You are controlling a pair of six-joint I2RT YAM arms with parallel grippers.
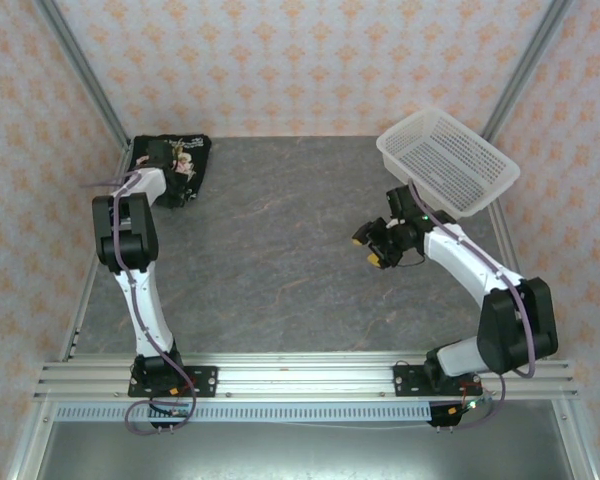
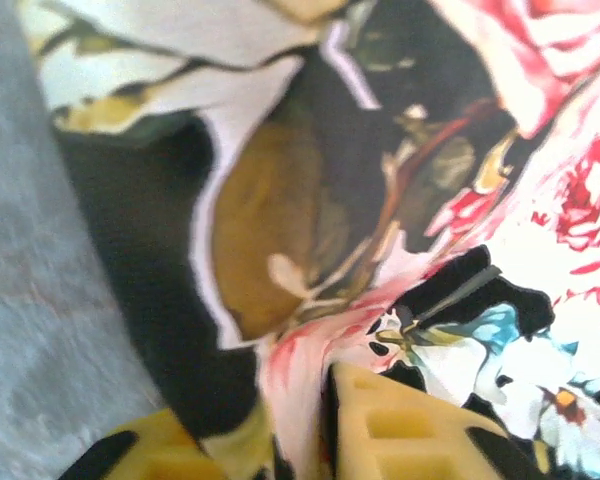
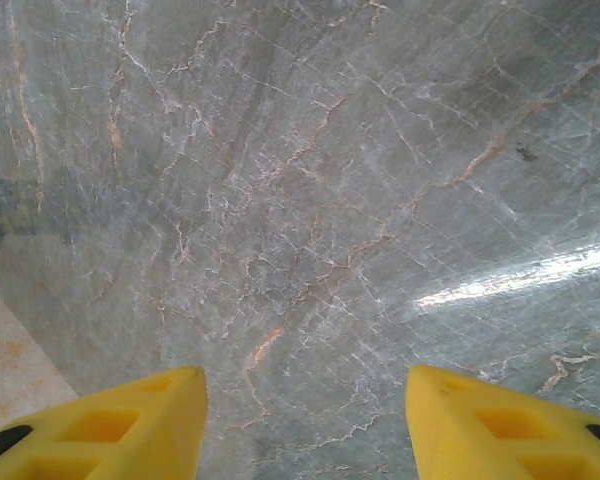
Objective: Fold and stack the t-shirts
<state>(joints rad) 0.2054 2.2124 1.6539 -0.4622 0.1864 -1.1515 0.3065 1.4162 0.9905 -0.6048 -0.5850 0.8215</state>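
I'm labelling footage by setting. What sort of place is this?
Likely a robot test cell, not a home: wallpaper-print panels held by metal frame posts, and two arms bolted to a rail at the edge of a stone-look table.

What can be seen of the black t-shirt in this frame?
The t-shirt is soft black cloth with a pink-rose, white and green floral print facing up. It lies folded into a compact, roughly rectangular shape on the gray table, in its far left corner. The left gripper is down on it, and a pink fold of the print rises between its yellow fingers; whether they pinch it cannot be told.
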